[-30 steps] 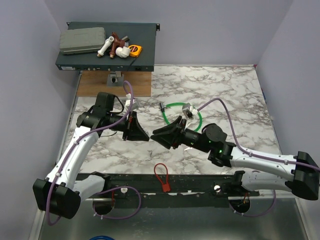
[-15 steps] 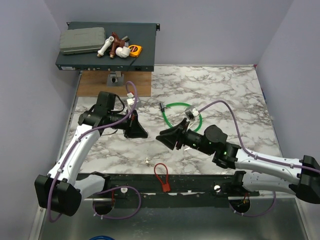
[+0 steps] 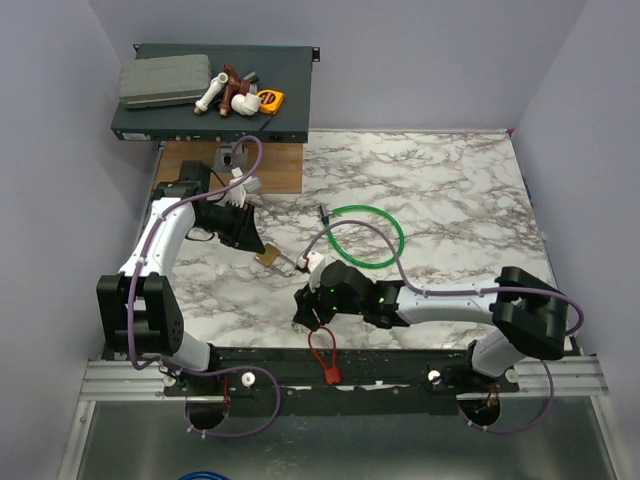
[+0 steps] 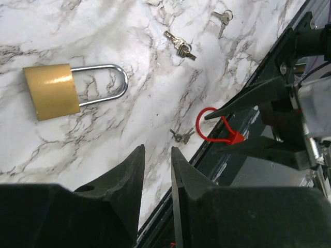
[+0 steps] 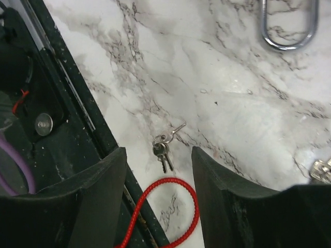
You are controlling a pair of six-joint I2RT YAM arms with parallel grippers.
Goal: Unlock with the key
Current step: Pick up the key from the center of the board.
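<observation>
**A:** Where's the key, quick?

**B:** The key [image 5: 162, 151] lies flat on the bench [image 3: 450, 180], on a small ring with a twin. It's just beside the black rail [image 5: 67, 103] at the near edge, and the red loop tag [image 4: 236, 137] is close by. The right jaws hang over it, spread wide, holding nothing.

**A:** Left side?

**B:** The left jaws are back from the padlock [image 4: 50, 91], only a narrow gap between them, gripping nothing. The padlock lies loose on its side and the shackle looks seated in the body.

**A:** What goes wrong from here?

**B:** The pinch, mainly. The key is thin and flat on hard marble, so closing jaws could skate over it or flick it sideways, and sideways means the rail or off the edge. The red loop is near enough to get caught in the same grab.

**A:** The twin key?

**B:** It dangles off the same ring and could foul the keyhole or twist the grip. Also, a second bunch [image 4: 181, 45] and a third bunch [image 4: 222, 17] lie further out, and I can't tell which one fits.

**A:** And the padlock?

**B:** Nothing pins it. Push a key at it and it likely slides or spins on the bench unless the left jaws clamp it first.
</observation>
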